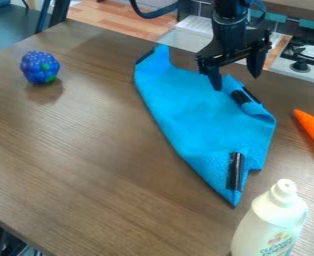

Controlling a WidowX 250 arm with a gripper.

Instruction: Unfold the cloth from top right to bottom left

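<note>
My gripper (237,82) is over the upper right part of the blue cloth, its two fingers spread apart and pointing down with nothing between them. The blue cloth (193,115) lies on the brown table as a long, slanted shape from upper left to lower right. Its right side is folded and wrinkled, with black tape strips at the folded upper right part. Another black strip marks the bottom tip, and one more is at the upper left corner. Whether the fingertips touch the cloth I cannot tell.
A blue berry-like toy (39,67) sits at the table's upper left. An orange carrot-like toy (313,130) lies at the right edge. A white bottle (271,220) stands at the lower right, near the cloth's bottom tip. Behind the wooden table (86,150) are a toy stove and sink.
</note>
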